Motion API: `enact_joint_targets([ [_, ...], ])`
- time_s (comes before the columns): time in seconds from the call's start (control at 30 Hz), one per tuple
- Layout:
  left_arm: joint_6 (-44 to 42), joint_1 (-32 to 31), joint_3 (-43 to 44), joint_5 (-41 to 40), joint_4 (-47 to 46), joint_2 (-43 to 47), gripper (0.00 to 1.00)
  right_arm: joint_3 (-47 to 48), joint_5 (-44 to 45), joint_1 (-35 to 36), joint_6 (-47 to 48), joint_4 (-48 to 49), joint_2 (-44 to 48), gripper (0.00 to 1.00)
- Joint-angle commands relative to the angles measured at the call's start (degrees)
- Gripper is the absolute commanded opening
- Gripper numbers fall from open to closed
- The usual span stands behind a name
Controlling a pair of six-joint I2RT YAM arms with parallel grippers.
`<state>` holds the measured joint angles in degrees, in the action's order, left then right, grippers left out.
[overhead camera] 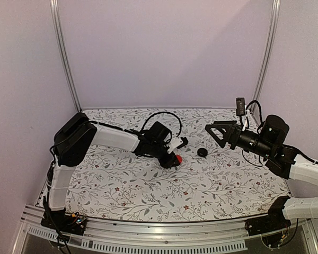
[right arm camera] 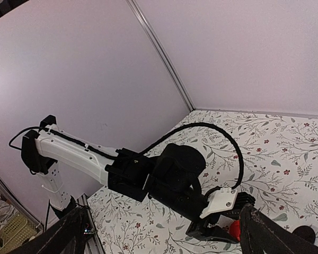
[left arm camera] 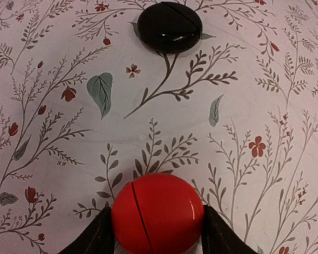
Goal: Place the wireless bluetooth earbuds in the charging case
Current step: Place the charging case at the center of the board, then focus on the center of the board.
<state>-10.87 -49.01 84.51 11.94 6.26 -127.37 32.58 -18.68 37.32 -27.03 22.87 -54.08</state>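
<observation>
My left gripper (overhead camera: 172, 160) is opening around a round red charging case (left arm camera: 158, 214), one finger at each side. The case is closed, with its seam line showing, and sits low at the table surface (overhead camera: 178, 159). A round black case (left arm camera: 169, 26), also closed, lies on the table just ahead of it (overhead camera: 202, 152). My right gripper (overhead camera: 214, 136) is open and empty, held in the air to the right of the black case and pointing left. No loose earbuds show in any view.
The table is covered with a floral cloth (overhead camera: 148, 196), with pale walls at the back and sides. In the right wrist view the left arm (right arm camera: 148, 174) and its black cable (right arm camera: 222, 132) stretch across the cloth.
</observation>
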Motion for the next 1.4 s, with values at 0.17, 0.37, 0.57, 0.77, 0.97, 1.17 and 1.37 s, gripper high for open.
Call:
enact_joint_targets([
  [0.17,1.8,1.9,1.2,1.2,4.7,0.4,0.98,-0.1,-0.6,-0.5,1.1,-0.6,-1.3,0.99],
  [0.37,3.3,2.1,-2.7,-1.9,2.4,12.3,1.0,1.1,-4.9,-3.2,2.8,-1.5,-3.4,0.99],
  [0.57,10.4,7.5,-5.6,4.2,2.4,25.7,1.0,4.2,-11.7,-11.1,3.1,-3.3,-6.9,0.99],
  [0.77,28.7,22.1,-12.4,14.2,-0.6,34.5,1.0,5.6,-16.3,-21.9,3.3,-5.5,-8.3,0.99],
  [0.97,34.4,29.3,-23.9,3.2,-2.1,43.9,1.0,2.4,-18.7,-30.2,2.7,-5.4,-8.8,0.99],
  [1.17,39.0,32.4,-34.2,1.5,-5.1,47.7,1.0,-5.7,-16.9,-30.9,2.5,-0.7,-8.4,0.99],
  [1.37,41.2,32.6,-38.7,2.1,-10.0,47.4,1.0,-7.7,-16.6,-30.9,1.6,1.5,-9.4,0.99],
])
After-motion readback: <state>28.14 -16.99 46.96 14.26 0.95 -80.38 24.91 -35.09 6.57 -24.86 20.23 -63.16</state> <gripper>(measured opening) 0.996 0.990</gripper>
